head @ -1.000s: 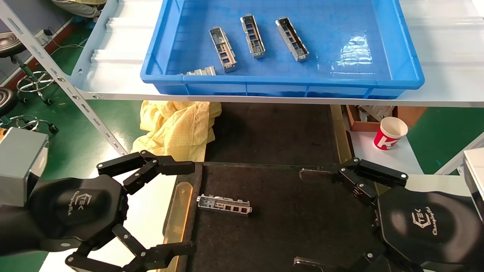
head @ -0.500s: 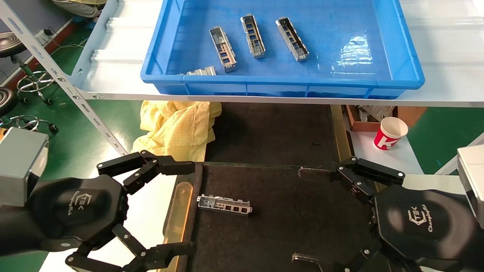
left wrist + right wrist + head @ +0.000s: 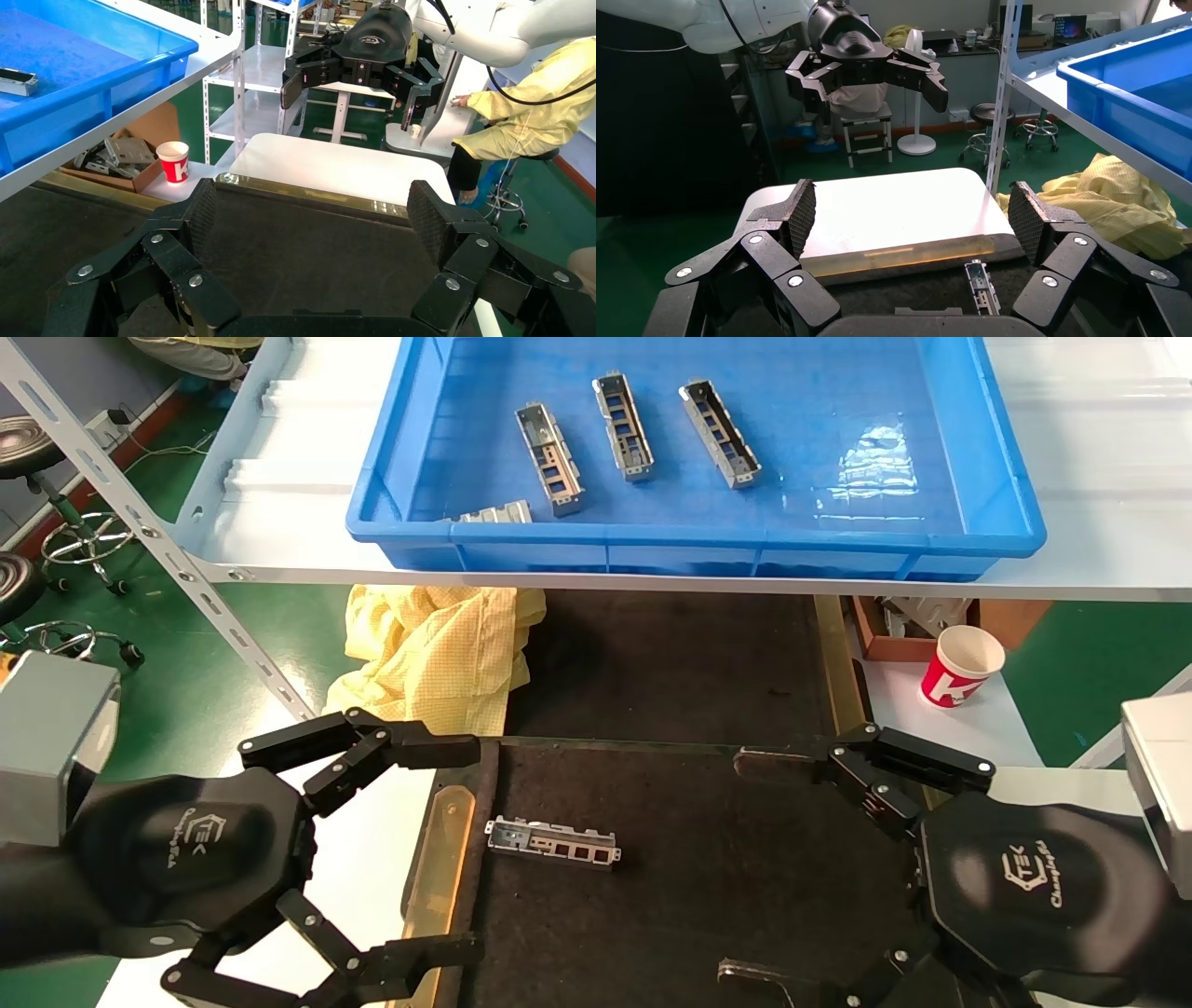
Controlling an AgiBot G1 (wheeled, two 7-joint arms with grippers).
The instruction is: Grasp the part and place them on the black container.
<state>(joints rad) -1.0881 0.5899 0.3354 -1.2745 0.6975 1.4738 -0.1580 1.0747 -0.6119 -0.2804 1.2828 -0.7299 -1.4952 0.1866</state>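
One part (image 3: 553, 843), a slim silvery channel piece with cutouts, lies flat on the left part of the black container (image 3: 726, 859); it also shows in the right wrist view (image 3: 982, 284). Three more parts (image 3: 622, 426) lie in the blue bin (image 3: 1006, 537). My left gripper (image 3: 461, 848) is open and empty over the container's left amber edge, just left of the part. My right gripper (image 3: 750, 870) is open and empty over the container's right side. The left wrist view shows bare black felt (image 3: 302, 246) between its open fingers (image 3: 200, 207).
The blue bin stands on a raised white shelf (image 3: 279, 523) behind the container, with a short ribbed grey block (image 3: 495, 512) at its front wall. A yellow cloth (image 3: 438, 649) lies back left. A red-and-white paper cup (image 3: 959, 665) stands right. A slanted shelf strut (image 3: 140, 523) runs at left.
My right gripper has shifted slightly to the left. My left gripper and the part on the container have not moved.
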